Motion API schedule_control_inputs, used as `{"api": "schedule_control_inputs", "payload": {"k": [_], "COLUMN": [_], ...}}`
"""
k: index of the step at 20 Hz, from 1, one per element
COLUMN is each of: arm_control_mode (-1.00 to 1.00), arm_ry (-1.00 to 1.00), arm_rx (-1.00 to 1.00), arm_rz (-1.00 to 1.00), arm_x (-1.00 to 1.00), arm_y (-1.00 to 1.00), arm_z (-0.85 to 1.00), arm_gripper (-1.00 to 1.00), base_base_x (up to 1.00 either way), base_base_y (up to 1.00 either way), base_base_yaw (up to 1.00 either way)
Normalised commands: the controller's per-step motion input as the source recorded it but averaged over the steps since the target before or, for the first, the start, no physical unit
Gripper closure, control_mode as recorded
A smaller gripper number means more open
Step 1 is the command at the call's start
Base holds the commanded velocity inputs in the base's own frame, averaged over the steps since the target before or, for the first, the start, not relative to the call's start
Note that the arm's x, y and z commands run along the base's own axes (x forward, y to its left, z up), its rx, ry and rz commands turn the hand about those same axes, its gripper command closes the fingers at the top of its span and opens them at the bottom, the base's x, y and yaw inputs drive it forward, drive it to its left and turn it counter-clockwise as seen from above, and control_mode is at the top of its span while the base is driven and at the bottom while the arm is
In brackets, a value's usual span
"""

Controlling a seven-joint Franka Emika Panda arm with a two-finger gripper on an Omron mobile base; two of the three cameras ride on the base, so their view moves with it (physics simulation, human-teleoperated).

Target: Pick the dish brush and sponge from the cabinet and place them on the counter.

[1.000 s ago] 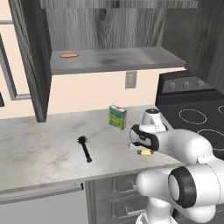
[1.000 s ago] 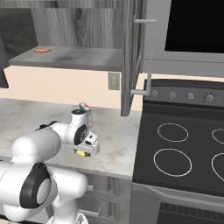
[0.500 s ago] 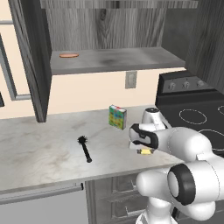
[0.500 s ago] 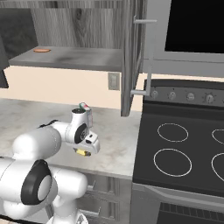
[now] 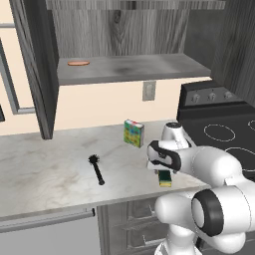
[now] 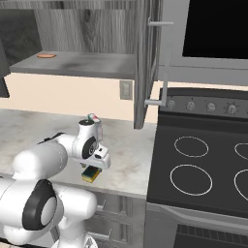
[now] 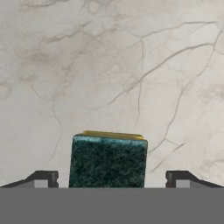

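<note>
The sponge (image 7: 108, 161), dark green on top with a yellow layer beneath, lies flat on the marble counter (image 7: 109, 65) near its front edge. My gripper (image 7: 112, 179) hangs just above it, open, with a clear gap between each fingertip and the sponge's sides. From the base, the gripper (image 5: 162, 168) points down over the sponge (image 5: 165, 178) on the counter (image 5: 45, 174). The thin black dish brush (image 5: 96, 169) lies on the counter to the left. Above, the cabinet (image 5: 129, 67) stands open. The right base view has the gripper (image 6: 97, 164) over the sponge (image 6: 90, 174).
A multicoloured green-yellow box (image 5: 133, 133) stands on the counter behind the gripper. A flat orange oval thing (image 5: 78, 63) lies on the cabinet shelf. The black stovetop (image 6: 203, 164) adjoins the counter on the right. An open cabinet door (image 6: 145, 63) hangs above the counter's right end.
The fingers have spread apart and let go of the sponge, which now rests on the counter. The arm has barely moved.
</note>
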Motion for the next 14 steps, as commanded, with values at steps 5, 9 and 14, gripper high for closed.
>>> {"api": "schedule_control_inputs", "payload": {"k": [5,9,14], "arm_control_mode": [-1.0,-1.0,-1.0], "arm_ry": [-0.05,-0.12,-0.18], "arm_rx": [0.0,0.0,0.0], "arm_rz": [0.0,0.01,0.01], "arm_x": [-0.02,-0.32,-0.52], "arm_y": [0.03,0.0,0.0], "arm_z": [0.2,0.48,0.51], "arm_gripper": [-1.0,-1.0,-1.0], "base_base_x": [0.0,0.0,0.0], "base_base_y": [0.0,0.0,0.0], "base_base_yaw": [0.0,0.0,0.0]}}
